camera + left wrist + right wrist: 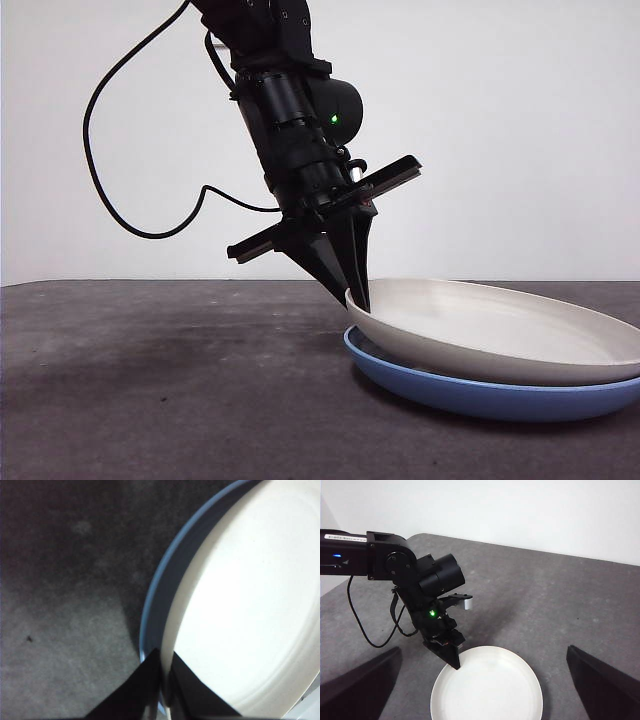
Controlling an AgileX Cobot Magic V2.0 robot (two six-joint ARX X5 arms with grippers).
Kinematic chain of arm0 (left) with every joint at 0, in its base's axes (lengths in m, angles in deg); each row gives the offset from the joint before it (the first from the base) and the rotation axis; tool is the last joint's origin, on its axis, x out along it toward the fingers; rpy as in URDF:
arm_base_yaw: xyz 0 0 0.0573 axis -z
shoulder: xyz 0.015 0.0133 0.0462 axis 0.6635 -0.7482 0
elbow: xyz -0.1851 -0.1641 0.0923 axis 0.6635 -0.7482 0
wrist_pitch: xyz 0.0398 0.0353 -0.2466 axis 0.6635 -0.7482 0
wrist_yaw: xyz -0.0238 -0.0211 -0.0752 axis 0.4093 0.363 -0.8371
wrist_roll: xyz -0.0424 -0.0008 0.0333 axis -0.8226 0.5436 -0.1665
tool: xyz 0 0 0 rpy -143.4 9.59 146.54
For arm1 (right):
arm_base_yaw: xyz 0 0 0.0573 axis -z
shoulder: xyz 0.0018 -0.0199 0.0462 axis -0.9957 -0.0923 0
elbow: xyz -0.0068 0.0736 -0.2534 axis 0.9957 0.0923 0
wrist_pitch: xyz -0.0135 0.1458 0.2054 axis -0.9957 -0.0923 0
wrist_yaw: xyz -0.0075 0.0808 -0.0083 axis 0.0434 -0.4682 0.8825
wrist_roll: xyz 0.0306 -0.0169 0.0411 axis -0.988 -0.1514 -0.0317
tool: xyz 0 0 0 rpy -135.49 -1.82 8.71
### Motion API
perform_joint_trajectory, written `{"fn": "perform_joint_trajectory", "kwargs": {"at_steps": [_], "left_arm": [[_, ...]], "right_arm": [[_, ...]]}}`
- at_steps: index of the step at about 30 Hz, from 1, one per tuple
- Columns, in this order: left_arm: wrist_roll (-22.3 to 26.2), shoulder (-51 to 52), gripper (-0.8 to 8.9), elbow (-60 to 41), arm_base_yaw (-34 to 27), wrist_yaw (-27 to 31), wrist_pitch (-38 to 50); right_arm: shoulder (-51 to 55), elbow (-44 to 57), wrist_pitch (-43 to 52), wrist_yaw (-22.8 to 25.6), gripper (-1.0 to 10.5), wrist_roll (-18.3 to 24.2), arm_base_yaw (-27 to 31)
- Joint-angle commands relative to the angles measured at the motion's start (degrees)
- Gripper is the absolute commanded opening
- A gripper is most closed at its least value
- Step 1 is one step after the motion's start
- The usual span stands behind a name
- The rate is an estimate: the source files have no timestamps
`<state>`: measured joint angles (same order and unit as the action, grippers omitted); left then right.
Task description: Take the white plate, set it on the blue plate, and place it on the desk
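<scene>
Left tool point(358, 296) pinches white plate point(500, 330) rim, lower centre; plate stiff, light (likely slippery), tilted atop blue plate point(480, 395). Right tool wide, idle.

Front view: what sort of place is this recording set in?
Probably a lab test bench, not a kitchen: a bare grey desk, a plain white wall, and only a white plate on a blue plate.

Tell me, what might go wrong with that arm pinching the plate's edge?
The left gripper holds the white plate only by its rim, jaws shut, so it might slip out. The plate sits tilted in the blue plate; lifting or pulling could drag the blue one across the desk.
</scene>
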<state>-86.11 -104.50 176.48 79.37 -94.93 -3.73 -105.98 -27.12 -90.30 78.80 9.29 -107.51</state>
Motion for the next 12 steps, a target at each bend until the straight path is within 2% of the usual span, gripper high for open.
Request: {"fn": "perform_joint_trajectory", "kwargs": {"at_steps": [1,9,12], "left_arm": [[0.4,-1.7,0.66,1.6,0.6,-0.4,0.3],[0.4,-1.7,2.86,1.6,0.6,-0.5,0.1],[0.4,-1.7,2.92,1.9,0.6,-0.5,0.0]], "right_arm": [[-0.1,-0.9,-0.1,0.2,5.7,0.8,-0.2],[-0.1,-0.9,-0.2,0.2,5.7,0.8,-0.2],[-0.1,-0.9,-0.2,0.2,5.7,0.8,-0.2]]}}
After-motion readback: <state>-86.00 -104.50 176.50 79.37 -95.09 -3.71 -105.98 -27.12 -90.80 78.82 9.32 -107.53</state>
